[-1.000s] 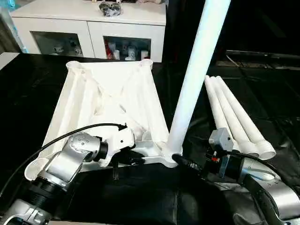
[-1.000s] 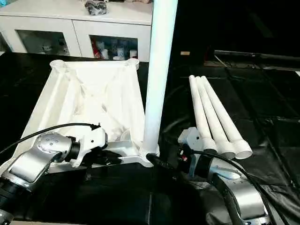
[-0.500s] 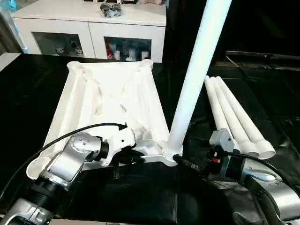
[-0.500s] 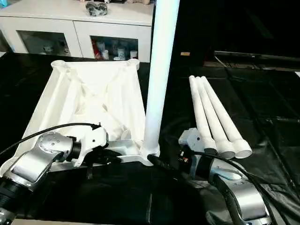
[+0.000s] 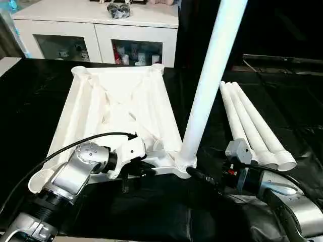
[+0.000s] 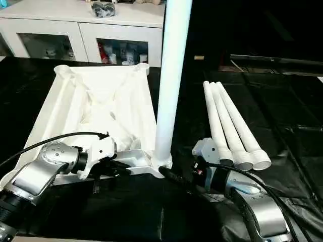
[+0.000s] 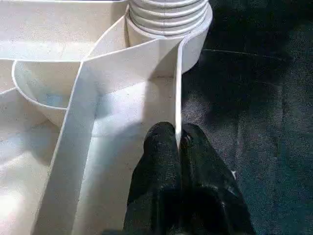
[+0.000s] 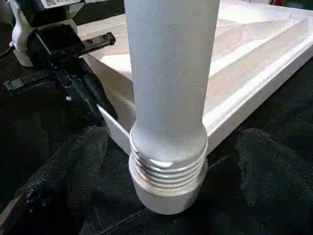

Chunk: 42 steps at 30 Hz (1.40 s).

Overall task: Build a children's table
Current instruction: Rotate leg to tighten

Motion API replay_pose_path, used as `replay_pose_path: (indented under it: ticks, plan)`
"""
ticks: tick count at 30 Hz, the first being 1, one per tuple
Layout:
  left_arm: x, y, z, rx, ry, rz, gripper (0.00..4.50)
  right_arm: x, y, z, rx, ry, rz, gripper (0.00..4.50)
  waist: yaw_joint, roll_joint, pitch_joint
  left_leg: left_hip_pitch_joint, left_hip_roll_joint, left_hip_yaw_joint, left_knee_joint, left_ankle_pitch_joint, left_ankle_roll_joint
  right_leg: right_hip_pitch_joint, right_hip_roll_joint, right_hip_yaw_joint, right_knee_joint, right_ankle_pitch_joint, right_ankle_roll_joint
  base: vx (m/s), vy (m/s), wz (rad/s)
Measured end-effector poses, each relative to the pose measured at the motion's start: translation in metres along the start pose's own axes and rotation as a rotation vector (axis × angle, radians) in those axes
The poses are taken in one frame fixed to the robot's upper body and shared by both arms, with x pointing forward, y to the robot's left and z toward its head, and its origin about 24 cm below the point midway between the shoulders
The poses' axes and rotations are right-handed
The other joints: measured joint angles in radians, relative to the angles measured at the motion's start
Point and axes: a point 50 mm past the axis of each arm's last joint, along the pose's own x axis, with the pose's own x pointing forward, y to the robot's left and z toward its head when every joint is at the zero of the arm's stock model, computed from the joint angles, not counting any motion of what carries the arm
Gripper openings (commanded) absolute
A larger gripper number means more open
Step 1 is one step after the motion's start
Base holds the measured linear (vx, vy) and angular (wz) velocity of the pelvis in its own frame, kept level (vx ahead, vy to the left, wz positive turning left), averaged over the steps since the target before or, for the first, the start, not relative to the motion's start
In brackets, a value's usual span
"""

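Left gripper [image 7: 179, 147]: fingers pressed together on the thin near rim of the table top [image 5: 121, 106], one finger inside the wall and one outside, close to the near right corner socket.
Right gripper [image 8: 166, 161]: fingers [image 8: 68, 166] spread wide, one on each side of the base of the standing leg [image 5: 209, 80]; from these views it cannot be told whether they touch it.
Table top: lies upside down on the black sheet [image 5: 151, 212], ribbed underside up, its far edge toward the white cabinet [image 5: 96, 25].
Standing leg: upright in the near right corner socket [image 8: 166, 188] of the top, threaded end showing above the socket's rim, leaning slightly to the right as it rises.
Loose legs [image 5: 252, 126]: three, side by side and touching, on the black sheet to the right of the top, wide ends near the right wrist.
Left gripper to standing leg: just beside it, along the same near rim.
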Motion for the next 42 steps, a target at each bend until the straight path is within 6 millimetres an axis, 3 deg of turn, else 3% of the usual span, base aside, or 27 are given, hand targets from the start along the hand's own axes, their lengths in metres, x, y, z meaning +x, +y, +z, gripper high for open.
replay_pose_path:
  ticks: [9, 11, 15, 27, 33, 42]
  plan:
    - [0.0002, 0.0005, 0.0002, -0.004, 0.001, 0.005, 0.07, 0.001, 0.0011, -0.0006, 0.0, 0.003, 0.006, 4.5, 0.0, 0.001, 0.0, 0.0, 0.0, 0.0, 0.0, 0.0, 0.0, 0.0, 0.0, 0.0, 0.0, 0.0, 0.0, 0.0, 0.0, 0.0]
    - [0.0003, 0.0006, 0.0004, -0.008, 0.001, 0.003, 0.44, 0.001, 0.0011, -0.0005, 0.0, 0.003, 0.006, 4.5, 0.0, 0.001, 0.0, 0.0, 0.0, 0.0, 0.0, 0.0, 0.0, 0.0, 0.0, 0.0, 0.0, 0.0, 0.0, 0.0, 0.0, 0.0]
    - [0.0031, 0.001, 0.0025, -0.012, -0.016, 0.016, 0.66, 0.001, 0.0011, -0.0005, 0.0, 0.002, 0.006, 4.5, 0.001, 0.001, 0.0, 0.0, 0.0, 0.0, 0.0, 0.0, 0.0, 0.0, 0.0, 0.0, -0.001, 0.0, 0.0, 0.0, 0.0, 0.0]
    - [0.0036, 0.0014, 0.0024, -0.026, -0.015, 0.02, 0.66, 0.001, 0.0011, -0.0005, 0.0, 0.003, 0.006, 4.5, 0.002, 0.001, 0.0, 0.0, 0.0, 0.0, 0.0, 0.0, 0.0, 0.0, 0.0, 0.0, -0.001, 0.0, 0.0, 0.0, 0.0, 0.0]
    - [0.0042, 0.001, 0.0025, -0.032, -0.018, 0.014, 0.08, 0.001, 0.0011, -0.0005, 0.0, 0.003, 0.006, 4.5, 0.002, 0.001, 0.0, 0.0, 0.0, 0.0, 0.0, 0.0, 0.0, 0.0, 0.0, 0.0, -0.001, 0.0, 0.0, 0.0, 0.0, 0.0]
    - [0.0038, 0.0014, 0.003, -0.027, -0.018, 0.0, 0.08, 0.001, 0.0011, -0.0005, -0.001, 0.002, 0.006, 4.5, -0.001, 0.001, 0.0, 0.0, 0.0, 0.0, 0.0, 0.0, 0.0, -0.001, 0.0, 0.0, -0.001, 0.0, 0.0, 0.0, 0.0, 0.0]
